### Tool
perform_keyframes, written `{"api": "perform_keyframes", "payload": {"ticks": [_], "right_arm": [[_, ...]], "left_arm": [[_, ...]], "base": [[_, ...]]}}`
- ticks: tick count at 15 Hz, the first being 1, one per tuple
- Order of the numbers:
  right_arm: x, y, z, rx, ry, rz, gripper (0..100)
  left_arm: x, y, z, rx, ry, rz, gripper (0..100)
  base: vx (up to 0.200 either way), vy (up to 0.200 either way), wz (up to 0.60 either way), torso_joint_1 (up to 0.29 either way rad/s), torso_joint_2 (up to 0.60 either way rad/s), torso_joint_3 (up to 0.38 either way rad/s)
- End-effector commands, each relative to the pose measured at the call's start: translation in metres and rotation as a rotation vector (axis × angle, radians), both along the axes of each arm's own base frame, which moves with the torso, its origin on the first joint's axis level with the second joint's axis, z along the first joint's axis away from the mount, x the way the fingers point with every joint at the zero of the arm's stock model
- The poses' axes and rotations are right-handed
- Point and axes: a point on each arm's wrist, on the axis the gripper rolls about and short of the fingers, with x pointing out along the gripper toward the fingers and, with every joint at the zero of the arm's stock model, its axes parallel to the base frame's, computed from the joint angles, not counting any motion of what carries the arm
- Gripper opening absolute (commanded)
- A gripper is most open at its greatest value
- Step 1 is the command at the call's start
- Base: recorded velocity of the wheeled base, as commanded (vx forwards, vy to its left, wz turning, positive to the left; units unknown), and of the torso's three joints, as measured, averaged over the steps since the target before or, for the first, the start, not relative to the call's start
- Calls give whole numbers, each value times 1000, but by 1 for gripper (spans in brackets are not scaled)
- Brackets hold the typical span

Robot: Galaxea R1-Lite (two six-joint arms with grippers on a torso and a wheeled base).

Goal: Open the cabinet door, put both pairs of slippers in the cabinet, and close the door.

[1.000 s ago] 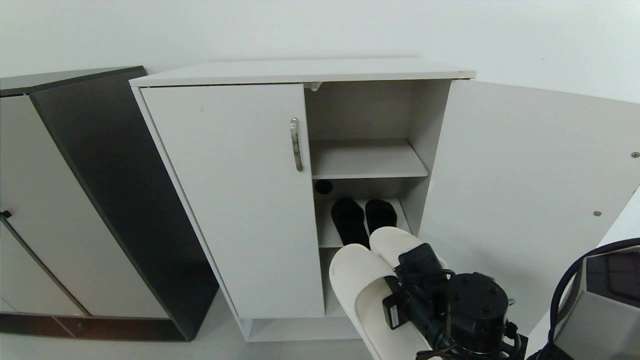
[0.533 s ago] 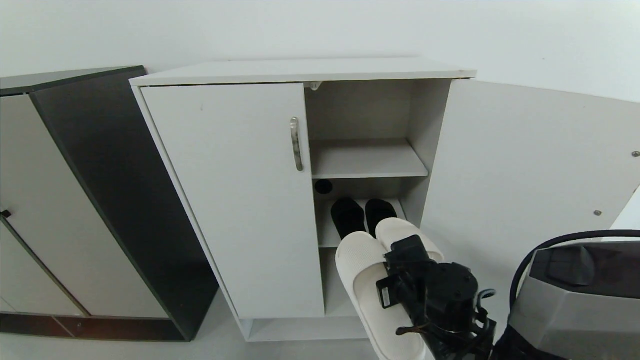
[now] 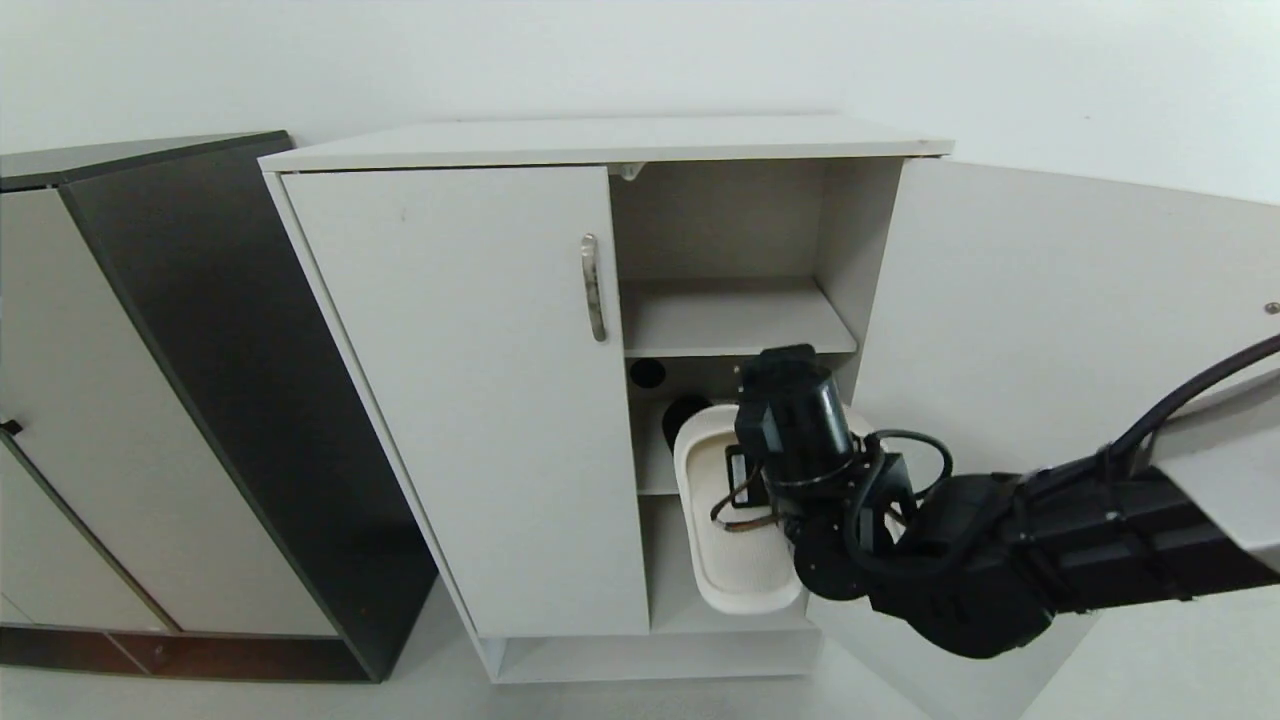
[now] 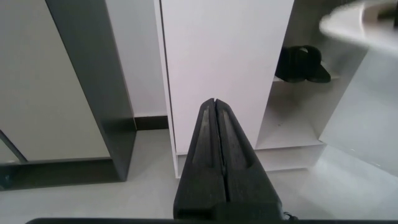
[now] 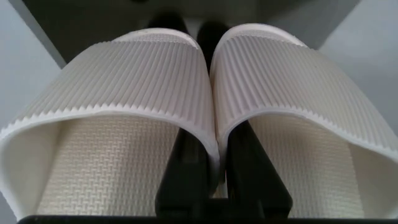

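Right gripper (image 5: 208, 171), clamped on the white slippers (image 3: 735, 560), had carried them up into the cabinet (image 3: 600, 140) opening, before the black pair (image 4: 303, 64); lifting them higher seemed next; left gripper (image 4: 214, 124) sat pinched together.

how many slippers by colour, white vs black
white slippers: 2
black slippers: 2
total: 4
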Motion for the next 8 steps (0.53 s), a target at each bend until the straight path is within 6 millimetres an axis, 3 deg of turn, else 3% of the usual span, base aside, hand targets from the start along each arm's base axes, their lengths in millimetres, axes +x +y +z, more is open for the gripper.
{"api": "perform_keyframes", "payload": {"ticks": [1,4,8], "right_arm": [[0,5,59,105,-84,-5,0],[4,9,73,128,-117,-21,0],[7,10,57,100,-90,-35,0]], "left_arm": [[0,0,0,1,1,1,0],[0,0,0,1,1,-1,0],[0,0,0,1,1,1,0]], "base": [[0,0,0,0,0,0],[0,0,0,0,0,0],[0,0,0,0,0,0]]}}
